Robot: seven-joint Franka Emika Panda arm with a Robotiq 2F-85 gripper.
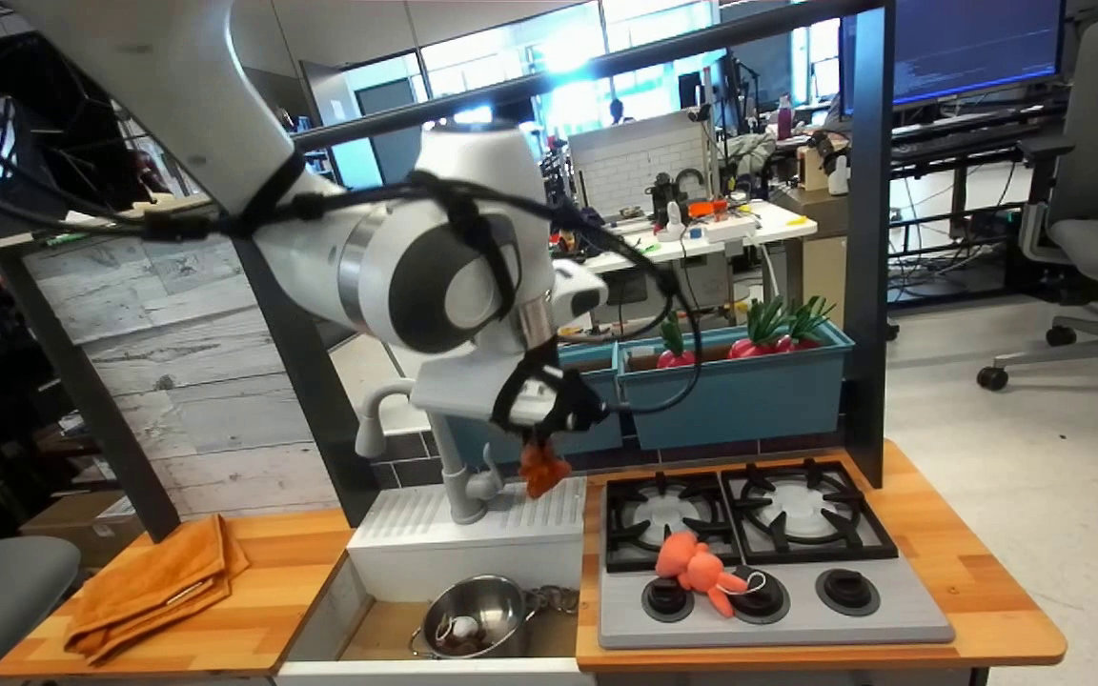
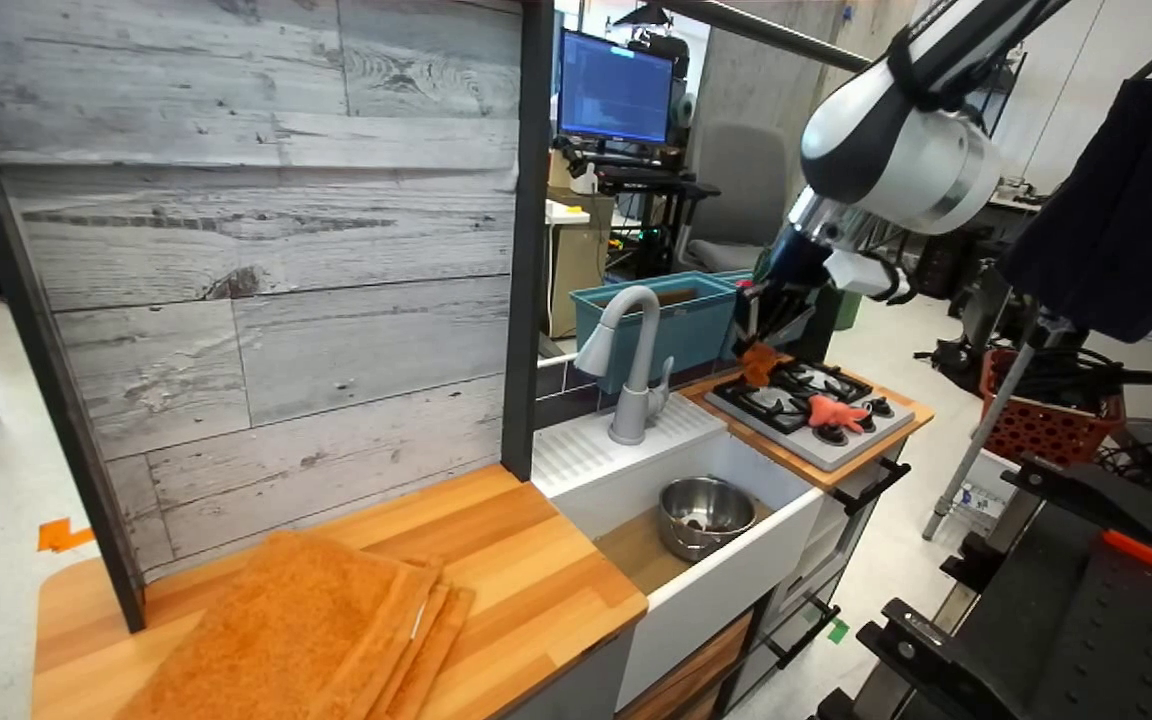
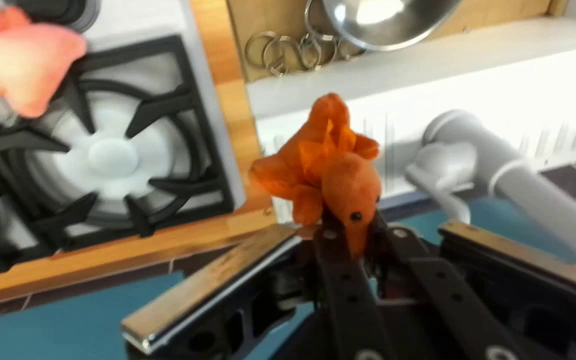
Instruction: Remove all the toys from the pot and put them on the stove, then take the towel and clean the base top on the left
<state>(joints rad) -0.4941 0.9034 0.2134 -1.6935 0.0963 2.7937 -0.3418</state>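
The gripper (image 3: 357,229), at the wrist view's bottom, pinches the orange toy (image 3: 324,167) mid-frame; in an exterior view the arm (image 1: 320,259) slants from upper left, gripper pointing down, pot (image 1: 503,608) bottom centre.

one towel (image 1: 156,593), one pot (image 1: 495,600), one stove (image 1: 803,626), three knobs (image 1: 847,590) show.

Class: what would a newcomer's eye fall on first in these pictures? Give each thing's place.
Probably the orange plush toy first, pinched in mid-air by the claw. The coral plush toy lying on the stove near the knobs stands out next. Then comes the folded orange towel on the wooden base top, across the sink from the stove.
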